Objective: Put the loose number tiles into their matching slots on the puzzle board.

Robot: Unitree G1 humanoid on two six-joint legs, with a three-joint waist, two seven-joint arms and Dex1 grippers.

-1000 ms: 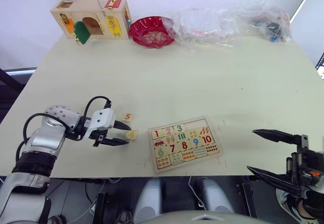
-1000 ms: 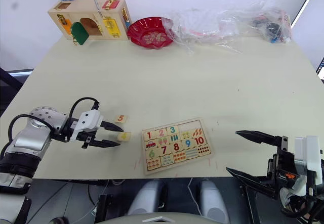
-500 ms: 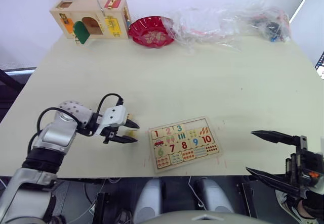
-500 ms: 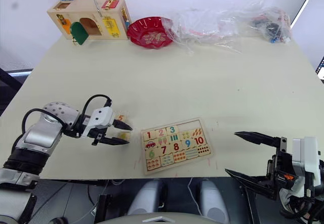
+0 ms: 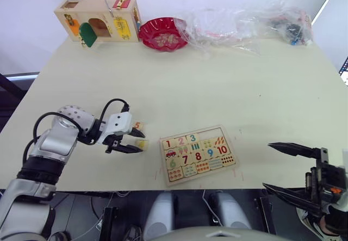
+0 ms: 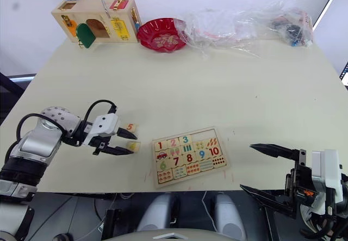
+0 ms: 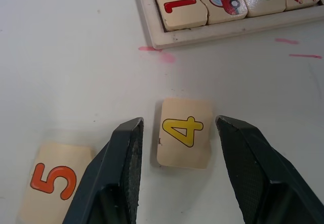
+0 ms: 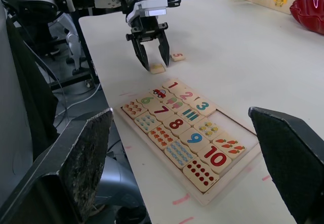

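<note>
The left gripper hangs low over the table with its 2 black fingers spread, straddling the small pale-wood tile printed with a yellow 4; a gap shows on each side of the tile, so nothing is gripped yet. That tile lies slightly askew between the jaws, so closing now could twist it or pinch a corner and flick it away rather than seat it flat between the pads. Just beside the finger nearest it lies the pale-wood tile with an orange 5, close enough that a sideways drift of the finger could nudge it further back over the table. Further out sits the flat rectangular pale-wood puzzle board, where 1, 2 and 3 are seated in the number row; the open recesses for 4 and 5 seem to lie just past the 3, though they are hard to make out. A tilted tile would catch on the raised rim there. The right gripper waits wide open, well apart, off the near table edge.
</note>
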